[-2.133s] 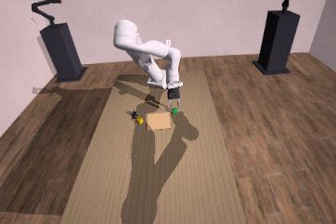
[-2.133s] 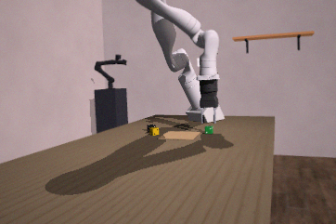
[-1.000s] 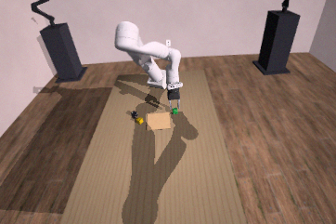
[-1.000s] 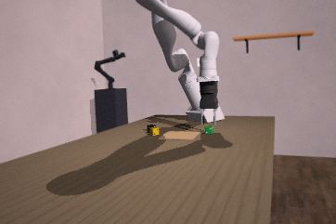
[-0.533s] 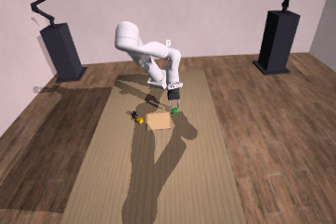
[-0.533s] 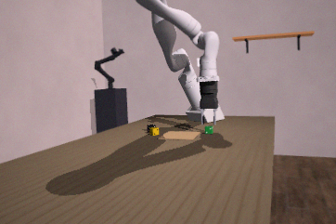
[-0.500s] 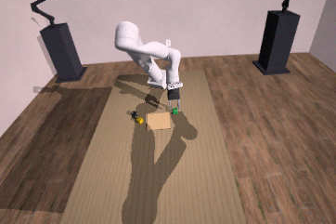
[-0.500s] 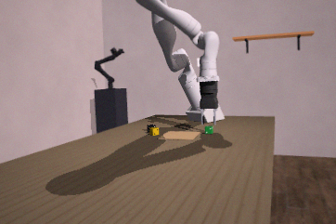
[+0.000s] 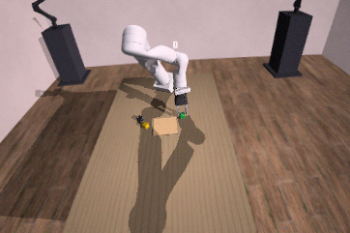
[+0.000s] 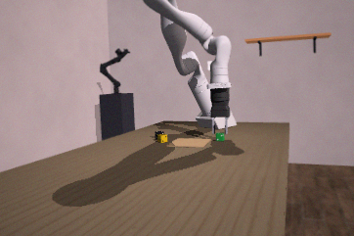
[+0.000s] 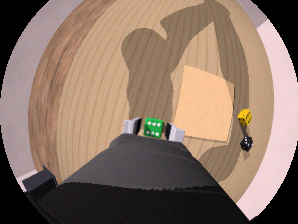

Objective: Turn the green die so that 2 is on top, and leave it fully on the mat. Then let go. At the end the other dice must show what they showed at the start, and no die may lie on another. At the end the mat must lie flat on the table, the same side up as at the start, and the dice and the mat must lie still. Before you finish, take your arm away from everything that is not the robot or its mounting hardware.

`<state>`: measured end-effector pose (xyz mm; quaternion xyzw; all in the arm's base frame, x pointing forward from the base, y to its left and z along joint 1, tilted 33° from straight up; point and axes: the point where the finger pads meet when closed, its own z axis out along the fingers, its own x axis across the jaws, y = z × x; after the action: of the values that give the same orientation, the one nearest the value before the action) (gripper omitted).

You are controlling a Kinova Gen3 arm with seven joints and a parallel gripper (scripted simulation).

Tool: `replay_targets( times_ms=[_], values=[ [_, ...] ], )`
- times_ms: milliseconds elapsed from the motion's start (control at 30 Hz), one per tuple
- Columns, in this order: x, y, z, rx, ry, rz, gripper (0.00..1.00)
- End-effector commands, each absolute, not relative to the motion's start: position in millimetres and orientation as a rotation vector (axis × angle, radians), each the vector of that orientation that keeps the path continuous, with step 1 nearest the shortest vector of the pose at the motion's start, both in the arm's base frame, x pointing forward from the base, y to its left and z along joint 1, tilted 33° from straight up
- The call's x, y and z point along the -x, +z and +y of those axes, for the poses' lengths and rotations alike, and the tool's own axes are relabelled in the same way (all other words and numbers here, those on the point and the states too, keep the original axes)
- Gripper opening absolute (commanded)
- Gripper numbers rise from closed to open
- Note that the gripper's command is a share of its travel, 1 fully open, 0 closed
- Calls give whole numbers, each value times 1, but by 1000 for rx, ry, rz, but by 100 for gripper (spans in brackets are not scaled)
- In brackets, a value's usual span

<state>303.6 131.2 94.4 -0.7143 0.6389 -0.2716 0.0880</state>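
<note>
The green die [image 9: 183, 115] [image 10: 220, 136] [image 11: 153, 125] lies on the table just off the edge of the tan mat [image 9: 164, 127] [image 10: 188, 142] [image 11: 202, 99], not on it. Its top face shows white pips, too small to read. My gripper [image 9: 182, 112] [image 10: 220, 132] [image 11: 153, 126] is open and points straight down, with one finger on each side of the green die, low at the table. Nothing is held. A yellow die [image 9: 145, 125] [image 10: 162, 138] [image 11: 245, 117] and a black die [image 9: 139, 119] [image 10: 158, 132] [image 11: 246, 141] lie close together on the table at the mat's other side.
The long wooden table [image 9: 160, 188] [image 10: 196, 190] bears the dice and the mat. Two dark pedestals [image 9: 65, 53] [image 9: 289, 43] with small arms stand on the floor at the back. The robot's base is behind the mat.
</note>
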Motion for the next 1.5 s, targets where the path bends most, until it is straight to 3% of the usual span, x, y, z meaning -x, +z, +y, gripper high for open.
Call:
replay_targets(
  times_ms=[0,1467],
  values=[
    [-304,89,129,2134,-808,1905,87],
    [-314,72,125,2134,-808,1905,87]
  ],
)
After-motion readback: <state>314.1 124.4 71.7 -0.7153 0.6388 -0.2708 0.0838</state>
